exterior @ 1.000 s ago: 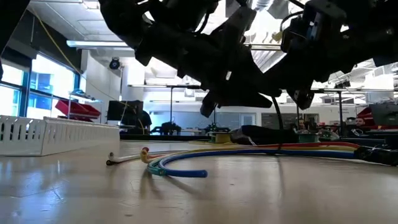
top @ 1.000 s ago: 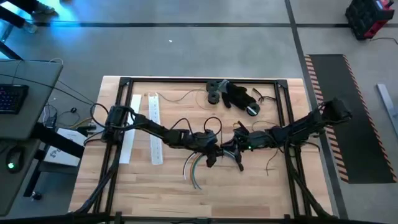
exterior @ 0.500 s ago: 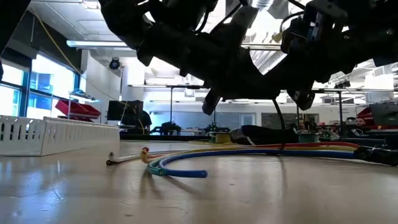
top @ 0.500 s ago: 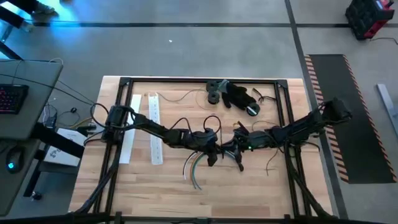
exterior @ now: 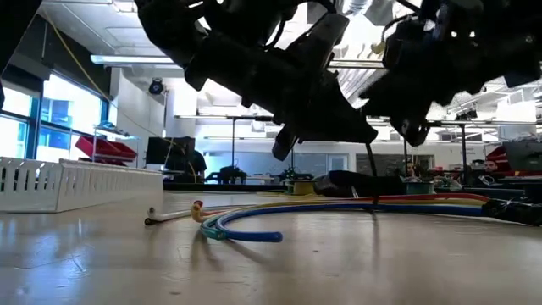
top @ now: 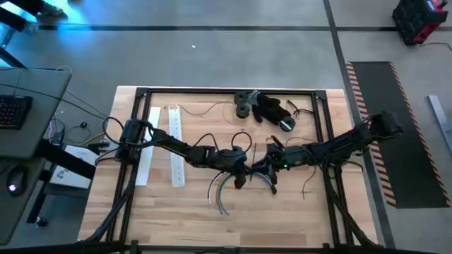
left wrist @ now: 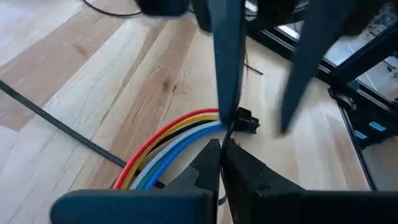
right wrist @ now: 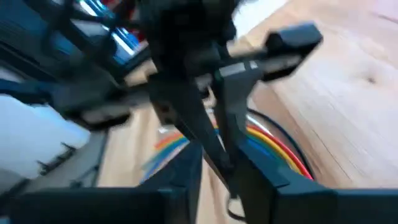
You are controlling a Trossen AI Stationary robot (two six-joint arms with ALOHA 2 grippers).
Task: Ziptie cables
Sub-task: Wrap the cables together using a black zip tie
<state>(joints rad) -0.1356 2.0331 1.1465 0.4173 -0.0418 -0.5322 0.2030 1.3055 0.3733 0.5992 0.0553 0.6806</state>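
The cables [left wrist: 168, 140], a bundle of red, yellow, black, white and blue wires, lie curved on the table's middle [top: 222, 190]. A thin black zip tie goes round them, its head [left wrist: 246, 120] beside the bundle. My left gripper [left wrist: 221, 149] is shut on the tie's strand, just over the bundle [top: 241, 171]. My right gripper [top: 267, 169] faces it from the table's right. It is open, with its fingers [left wrist: 227, 74] on either side of the tie's head. Whether they touch it, I cannot tell. My left gripper pinches the zip tie's thin strand [left wrist: 227, 132] between its two fingertips, close to the tie's head. The fingers slant down from the table's left. In the low view the strand [exterior: 371, 174] rises upright from the bundle, which stays on the table.
Two long white strips, one of them perforated, lie at the left. A black lumpy heap [top: 267, 107] sits at the far edge, with thin loose wires [top: 212, 109] near it. Another black zip tie [left wrist: 62, 124] lies on the wood. A black frame [top: 332, 141] rims the table.
My right gripper has shifted a little over the bundle and shows blurred. The upright strand of the zip tie has moved slightly sideways with it. The cables have stayed where they were.
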